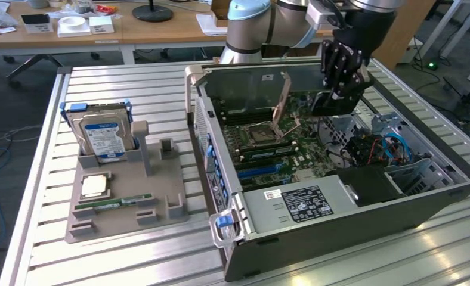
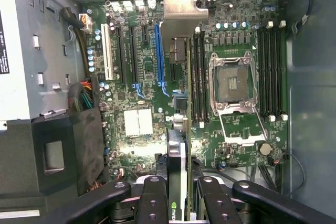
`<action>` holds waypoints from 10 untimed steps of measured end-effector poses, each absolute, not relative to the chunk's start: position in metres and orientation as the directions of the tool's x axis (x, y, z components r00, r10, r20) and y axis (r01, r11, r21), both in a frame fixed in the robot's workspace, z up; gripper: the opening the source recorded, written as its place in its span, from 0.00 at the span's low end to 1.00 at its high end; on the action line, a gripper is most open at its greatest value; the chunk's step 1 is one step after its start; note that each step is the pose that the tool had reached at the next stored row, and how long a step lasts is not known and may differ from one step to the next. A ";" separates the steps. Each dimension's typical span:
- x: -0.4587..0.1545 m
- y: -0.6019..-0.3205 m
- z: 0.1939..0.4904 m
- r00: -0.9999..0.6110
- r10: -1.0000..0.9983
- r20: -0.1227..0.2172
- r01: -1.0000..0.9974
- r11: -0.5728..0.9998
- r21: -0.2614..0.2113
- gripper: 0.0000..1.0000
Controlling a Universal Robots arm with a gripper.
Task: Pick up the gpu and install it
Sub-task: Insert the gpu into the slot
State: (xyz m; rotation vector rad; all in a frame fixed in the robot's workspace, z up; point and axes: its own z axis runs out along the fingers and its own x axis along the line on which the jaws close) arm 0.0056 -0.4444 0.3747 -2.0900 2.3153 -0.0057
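The gpu [image 1: 334, 102], a thin black card, hangs on edge inside the open computer case [image 1: 219, 149], above the motherboard [image 1: 287, 149]. My gripper [image 1: 342, 74] reaches down from above and is shut on the card's upper edge. In the wrist view the gpu [image 2: 177, 148] shows edge-on between my fingers [image 2: 152, 198], my gripper [image 2: 180, 195] clamped on it. Its metal bracket [image 2: 181, 11] sits at the far end, near the case's slotted rear wall. The card hovers over the board close beside the long blue slot [image 2: 159, 56], apart from it.
A grey holder tray [image 1: 123, 208] at the exterior view's left carries a blue-labelled hard drive [image 1: 104, 138], a processor chip [image 1: 96, 186] and a green memory stick [image 1: 111, 202]. Inside the case are the processor socket [image 2: 233, 82], memory slots [image 2: 270, 66], cables [image 1: 378, 149] and a power supply [image 1: 306, 202].
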 end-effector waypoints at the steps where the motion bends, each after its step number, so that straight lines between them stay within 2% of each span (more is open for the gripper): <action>1: 0.006 -0.444 0.375 -0.102 -0.995 -0.014 -0.995 0.102 -0.018 0.27; 10: 0.004 -0.444 0.373 -0.102 -0.995 -0.014 -0.995 0.102 -0.018 0.27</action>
